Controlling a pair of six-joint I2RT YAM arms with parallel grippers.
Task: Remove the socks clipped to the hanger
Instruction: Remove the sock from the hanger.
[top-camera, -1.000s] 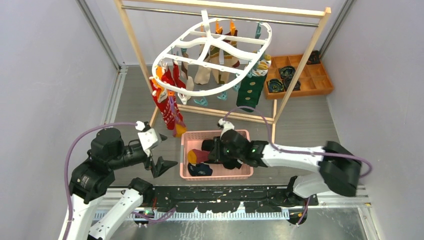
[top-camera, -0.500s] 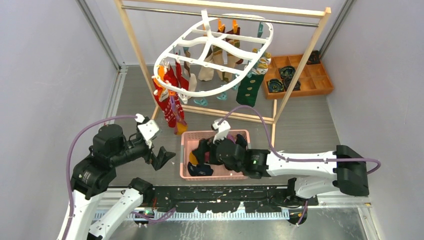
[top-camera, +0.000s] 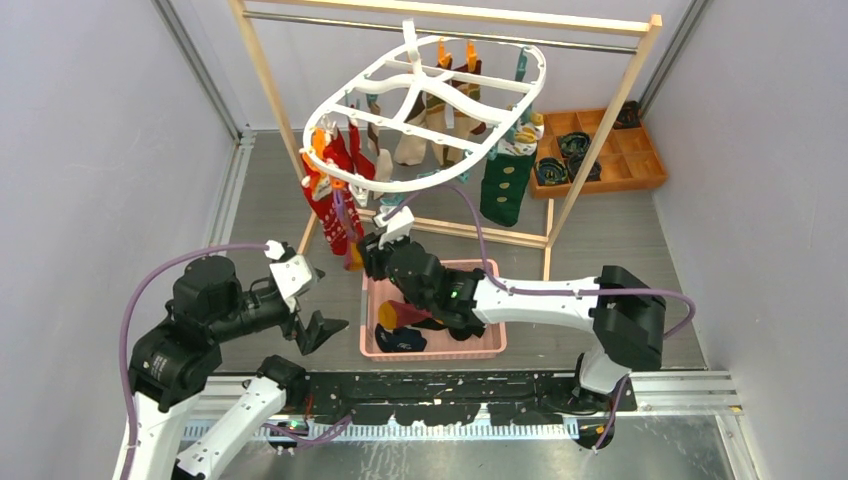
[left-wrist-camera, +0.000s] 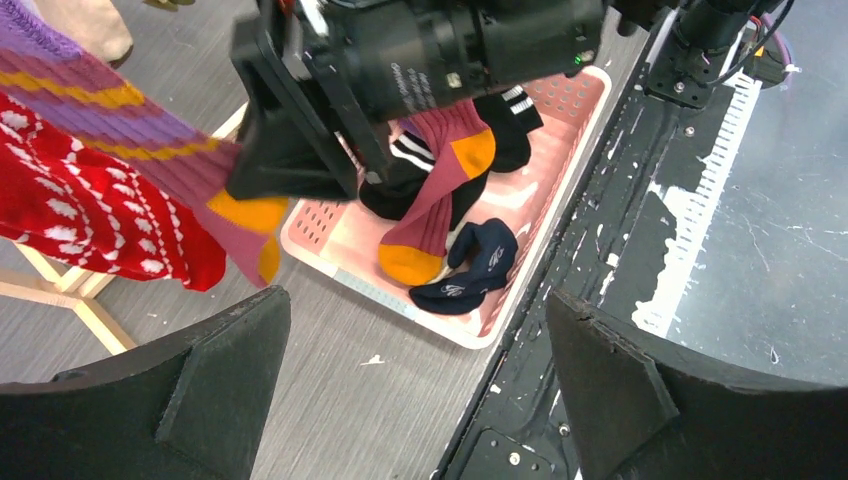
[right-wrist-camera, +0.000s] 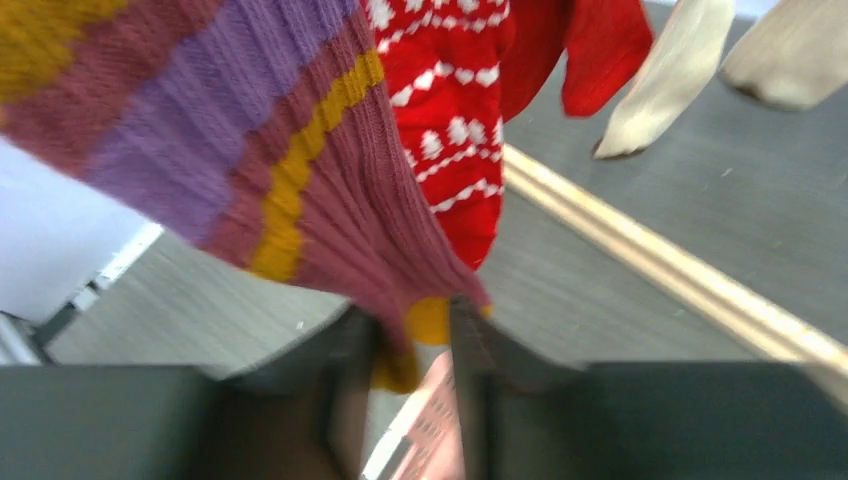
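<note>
From above, the hanger (top-camera: 415, 70) hangs tilted off the rail of the rack (top-camera: 500, 235) with the socks (top-camera: 500, 190) dangling under its rim, I'd guess so the arms can get at them from below. The pink basket (top-camera: 430, 354) sits just in front of the rack, likely to catch what comes off; a few socks lie in it. The right gripper (top-camera: 372, 252) is stretched over the basket's far left corner, up against the bottom of the striped sock (top-camera: 346, 220) that hangs at the hanger's near left end. The left gripper (top-camera: 322, 300) hovers left of the basket, apart from everything, spread wide and empty, seemingly kept out of the way. Through the left wrist camera, its own fingers (left-wrist-camera: 150, 400) frame the basket, and the right gripper's dark body overlaps the striped sock's foot, beside a red sock (left-wrist-camera: 90, 215). Through the right wrist camera, the striped sock's orange toe sits right between the right fingers (right-wrist-camera: 320, 420) and fills only the upper part of the narrow gap. That looks a sensible low hold for tugging it free. It's blurred, though, so I can't tell whether they've pinched it or only bracket it.
</note>
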